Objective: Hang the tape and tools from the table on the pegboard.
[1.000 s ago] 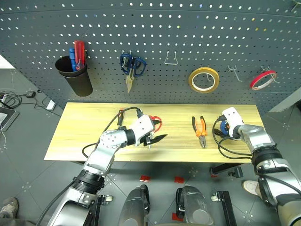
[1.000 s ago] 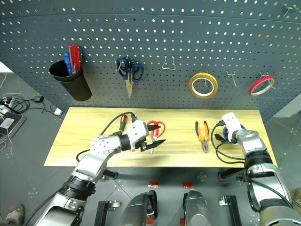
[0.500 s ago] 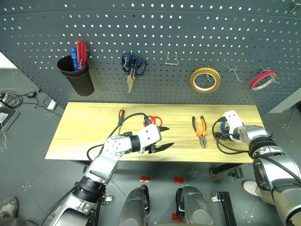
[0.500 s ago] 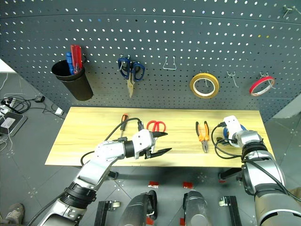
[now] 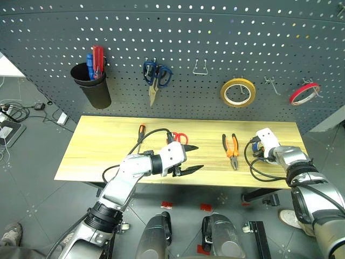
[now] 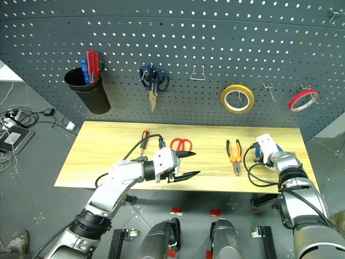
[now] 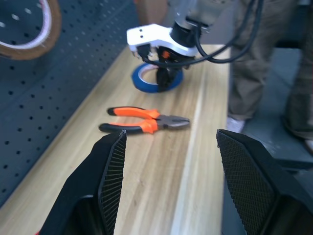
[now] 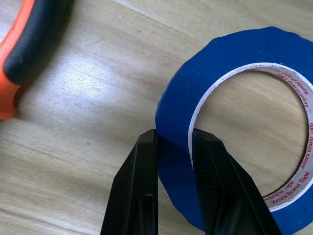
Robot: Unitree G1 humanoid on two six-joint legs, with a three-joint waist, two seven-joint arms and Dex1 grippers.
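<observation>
Both arms were silver-grey metal with black joint rings, each ending in a white housing. Black cables looped beside the left claw and right claw. The black fingers had cross-hatched pads.

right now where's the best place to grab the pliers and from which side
The pliers lie flat on the table, handles toward the pegboard, jaws toward the front edge. Judging by that pose, take them from above across both orange handles, near the pivot, where the handles run closest together and a hand could span them.
</observation>
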